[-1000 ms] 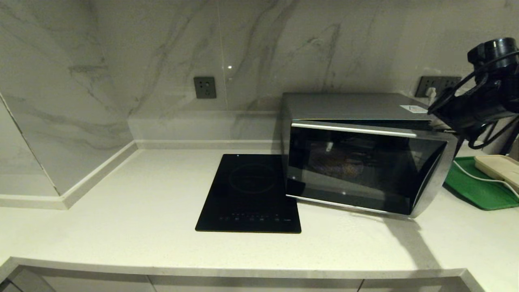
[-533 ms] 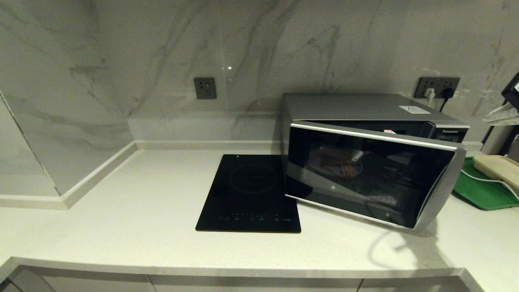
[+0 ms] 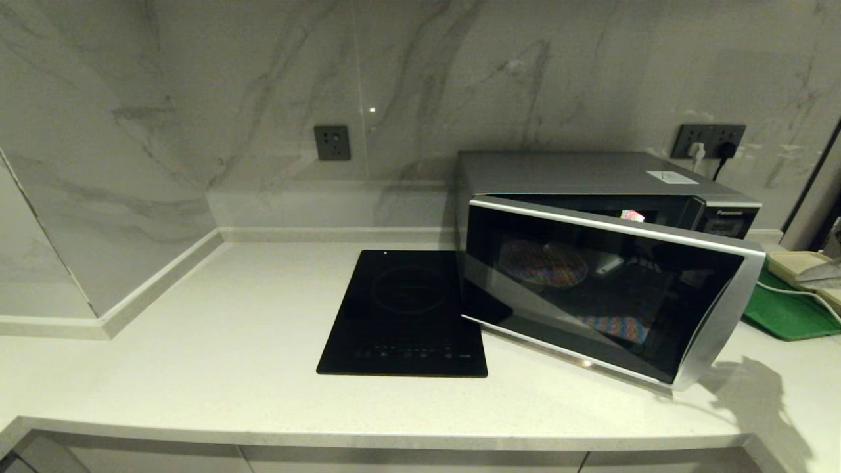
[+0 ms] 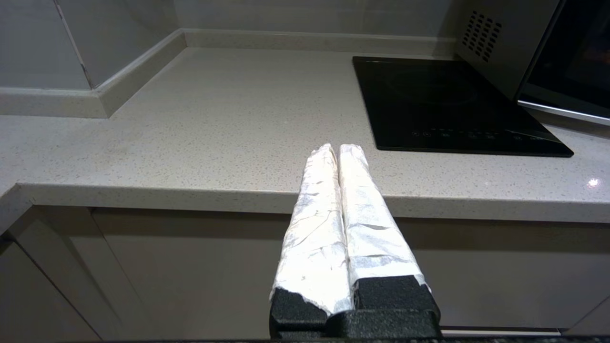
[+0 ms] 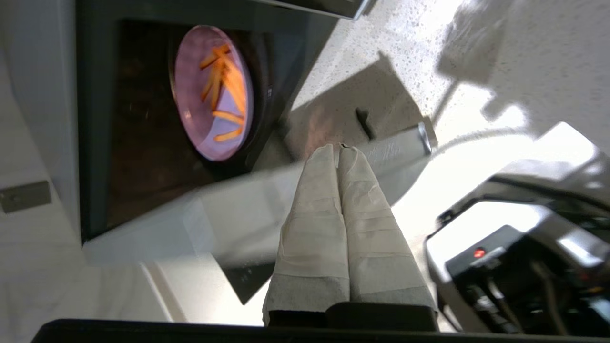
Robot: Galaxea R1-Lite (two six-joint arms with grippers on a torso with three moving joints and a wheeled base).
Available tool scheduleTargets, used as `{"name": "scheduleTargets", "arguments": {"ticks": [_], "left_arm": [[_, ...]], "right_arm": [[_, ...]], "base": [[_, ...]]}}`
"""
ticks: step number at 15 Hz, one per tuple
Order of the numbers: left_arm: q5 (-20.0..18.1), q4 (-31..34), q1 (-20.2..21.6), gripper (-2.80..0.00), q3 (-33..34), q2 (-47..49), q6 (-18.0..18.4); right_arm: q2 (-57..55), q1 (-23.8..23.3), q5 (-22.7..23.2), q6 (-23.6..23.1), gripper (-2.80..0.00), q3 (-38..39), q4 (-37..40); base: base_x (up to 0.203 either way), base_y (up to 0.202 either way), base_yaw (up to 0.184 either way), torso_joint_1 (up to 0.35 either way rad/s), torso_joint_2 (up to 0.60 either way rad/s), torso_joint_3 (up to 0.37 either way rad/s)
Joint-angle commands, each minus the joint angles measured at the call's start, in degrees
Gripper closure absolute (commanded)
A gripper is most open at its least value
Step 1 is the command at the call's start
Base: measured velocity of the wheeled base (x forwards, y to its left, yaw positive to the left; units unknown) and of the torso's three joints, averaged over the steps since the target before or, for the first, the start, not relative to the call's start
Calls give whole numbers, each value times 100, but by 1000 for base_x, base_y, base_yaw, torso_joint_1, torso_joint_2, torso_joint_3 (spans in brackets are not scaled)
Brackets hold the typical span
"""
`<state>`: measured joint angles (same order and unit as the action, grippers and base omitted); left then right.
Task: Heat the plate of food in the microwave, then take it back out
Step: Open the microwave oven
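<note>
The silver microwave stands at the back right of the counter, its dark glass door swung partly outward. Inside lies the lilac plate of food with orange-yellow sticks; it also shows dimly through the door glass. My right gripper is shut and empty, hovering off the door's free edge, to the right of the microwave; only a sliver of it reaches the head view's right edge. My left gripper is shut and empty, parked low before the counter's front edge.
A black glass induction cooktop lies left of the microwave. A green tray with a cream slab and a white cable sits to the right. Wall sockets are behind the microwave.
The microwave door has swung further open. My right arm has withdrawn from beside the microwave's top toward the right edge of the head view.
</note>
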<state>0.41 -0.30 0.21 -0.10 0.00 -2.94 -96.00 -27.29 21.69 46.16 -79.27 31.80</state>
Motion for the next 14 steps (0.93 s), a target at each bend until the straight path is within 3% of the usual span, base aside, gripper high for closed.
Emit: {"name": "scheduleTargets", "arguments": {"ticks": [1, 2, 5, 8, 10, 14], "left_arm": [[2, -5, 6, 0, 1, -9, -5], [2, -5, 1, 0, 1, 0, -5], [2, -5, 5, 0, 1, 0, -5], [2, -5, 1, 0, 1, -9, -5], [2, -5, 5, 0, 1, -7, -5], [2, -5, -2, 0, 1, -9, -5]], "right_arm": [[-472, -158, 123, 35, 0, 506, -743], [-594, -162, 209, 34, 0, 522, -782], [-902, -178, 1054, 54, 0, 458, -808], [-1048, -256, 2312, -77, 0, 829, -815], [-1053, -256, 2510, -703, 0, 1031, -807], [-1017, -242, 2514, -1063, 0, 974, -790]], "base": [[0, 0, 0, 0, 0, 0], [0, 0, 0, 0, 0, 0], [0, 0, 0, 0, 0, 0], [0, 0, 0, 0, 0, 0], [0, 0, 0, 0, 0, 0], [0, 0, 0, 0, 0, 0]]}}
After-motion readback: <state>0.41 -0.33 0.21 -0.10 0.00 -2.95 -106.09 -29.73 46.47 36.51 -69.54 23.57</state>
